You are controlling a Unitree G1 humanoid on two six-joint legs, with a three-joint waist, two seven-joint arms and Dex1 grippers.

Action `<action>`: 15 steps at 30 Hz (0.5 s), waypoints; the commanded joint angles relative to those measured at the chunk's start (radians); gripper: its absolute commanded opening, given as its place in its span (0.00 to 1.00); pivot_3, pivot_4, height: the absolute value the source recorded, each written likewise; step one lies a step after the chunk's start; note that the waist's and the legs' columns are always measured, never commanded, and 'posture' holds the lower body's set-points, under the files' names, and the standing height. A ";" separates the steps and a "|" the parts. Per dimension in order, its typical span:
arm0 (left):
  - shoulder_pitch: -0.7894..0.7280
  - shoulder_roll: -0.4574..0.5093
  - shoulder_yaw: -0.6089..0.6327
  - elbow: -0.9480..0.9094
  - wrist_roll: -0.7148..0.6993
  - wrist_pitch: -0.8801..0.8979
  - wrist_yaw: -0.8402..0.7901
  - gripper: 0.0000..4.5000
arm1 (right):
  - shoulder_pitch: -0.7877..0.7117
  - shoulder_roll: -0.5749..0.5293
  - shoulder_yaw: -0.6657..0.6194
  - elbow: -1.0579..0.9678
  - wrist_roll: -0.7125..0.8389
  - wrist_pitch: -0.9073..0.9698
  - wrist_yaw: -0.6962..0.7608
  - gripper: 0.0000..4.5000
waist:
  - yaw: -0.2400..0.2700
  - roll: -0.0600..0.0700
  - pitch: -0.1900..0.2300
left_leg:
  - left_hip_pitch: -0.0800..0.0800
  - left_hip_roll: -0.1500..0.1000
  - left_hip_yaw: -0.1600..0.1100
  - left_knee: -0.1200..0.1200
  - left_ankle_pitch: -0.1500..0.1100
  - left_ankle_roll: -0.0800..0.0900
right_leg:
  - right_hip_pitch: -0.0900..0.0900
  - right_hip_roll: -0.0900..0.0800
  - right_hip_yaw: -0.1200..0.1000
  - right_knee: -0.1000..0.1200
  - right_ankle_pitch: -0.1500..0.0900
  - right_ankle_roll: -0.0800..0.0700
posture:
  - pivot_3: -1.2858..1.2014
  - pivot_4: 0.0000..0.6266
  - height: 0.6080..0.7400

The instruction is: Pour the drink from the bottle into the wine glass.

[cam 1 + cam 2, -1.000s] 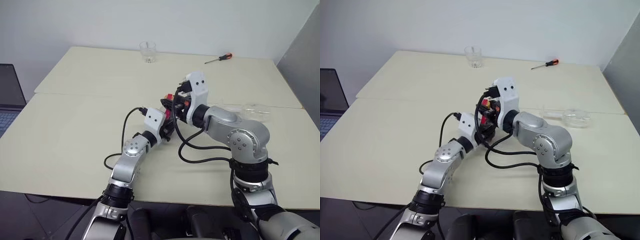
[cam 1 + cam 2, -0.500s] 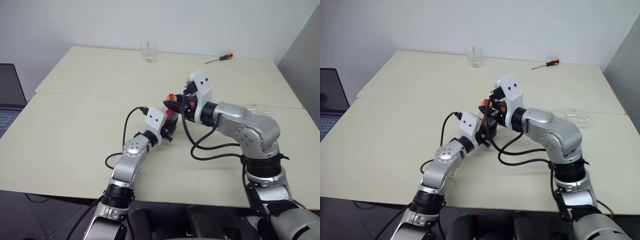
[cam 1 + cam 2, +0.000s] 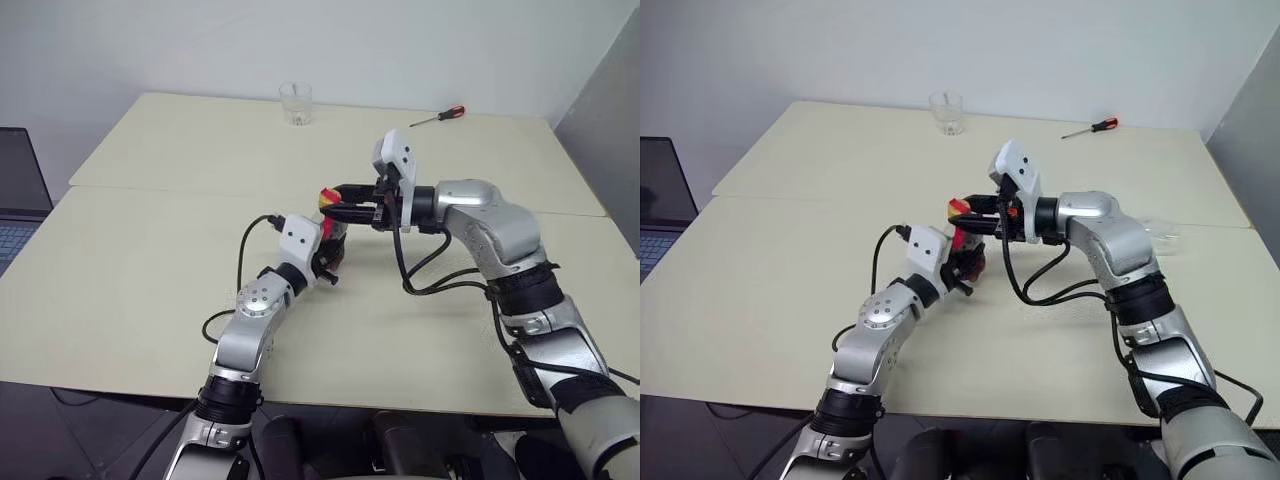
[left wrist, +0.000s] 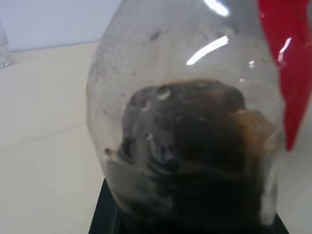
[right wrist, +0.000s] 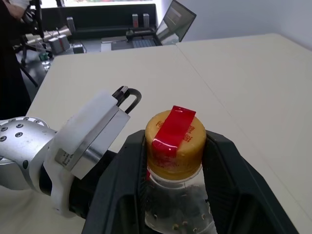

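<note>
Head cam: left gripper (image 3: 328,252) is clamped on the bottle (image 3: 330,240) mid-table. Right wrist cam: right gripper (image 5: 175,148) fingers straddle the cap (image 5: 175,134), which is on. Left wrist cam: drink (image 4: 195,146) unpoured.

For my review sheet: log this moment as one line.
left hand: shut on bottle base | right hand: fingers around yellow cap | wine glass: not poured

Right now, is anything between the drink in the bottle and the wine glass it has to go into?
Yes: the yellow cap is on the bottle, which the left gripper holds. The right gripper grips that cap. The wine glass is mostly hidden beyond the right arm.
</note>
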 commanded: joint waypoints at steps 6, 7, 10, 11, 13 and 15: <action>0.001 -0.011 -0.009 -0.053 -0.008 0.009 0.017 0.22 | 0.079 -0.049 -0.059 -0.224 0.108 0.124 0.053 0.32 | 0.004 0.000 0.000 | 0.000 -0.001 0.000 0.000 0.000 0.000 | 0.000 -0.001 0.000 0.000 0.000 0.000 | 0.52 0.24 1.00; -0.001 -0.010 -0.010 -0.051 -0.008 0.009 0.017 0.22 | 0.088 -0.052 -0.068 -0.248 0.115 0.145 0.046 0.32 | 0.003 0.000 0.000 | 0.000 -0.001 0.000 0.000 0.000 0.000 | 0.000 -0.001 0.000 0.000 0.000 0.000 | 0.52 0.24 1.00; -0.005 -0.010 -0.014 -0.046 -0.010 0.010 0.014 0.22 | 0.123 -0.059 -0.097 -0.324 0.135 0.212 0.012 0.32 | 0.003 0.000 0.000 | 0.000 0.000 0.000 0.000 0.000 0.000 | 0.000 -0.001 0.000 0.000 0.000 0.000 | 0.52 0.24 1.00; -0.006 -0.011 -0.017 -0.044 -0.012 0.009 0.013 0.22 | 0.137 -0.060 -0.109 -0.356 0.146 0.236 -0.003 0.38 | 0.003 0.000 0.000 | 0.000 0.000 -0.001 0.000 0.000 0.000 | 0.000 -0.001 0.000 0.000 0.000 0.000 | 0.52 0.24 1.00; -0.010 -0.012 -0.020 -0.038 -0.013 0.007 0.011 0.22 | 0.158 -0.057 -0.129 -0.406 0.169 0.279 -0.029 0.52 | 0.001 0.000 0.000 | 0.000 0.000 -0.001 0.000 0.000 0.000 | 0.000 0.000 0.000 0.000 0.000 0.000 | 0.52 0.24 1.00; -0.012 -0.012 -0.021 -0.034 -0.015 0.006 0.011 0.22 | 0.167 -0.057 -0.139 -0.433 0.182 0.304 -0.046 0.68 | -0.002 0.001 0.000 | 0.000 0.000 -0.001 0.000 0.000 0.000 | 0.000 0.000 0.000 0.000 0.000 0.000 | 0.52 0.24 1.00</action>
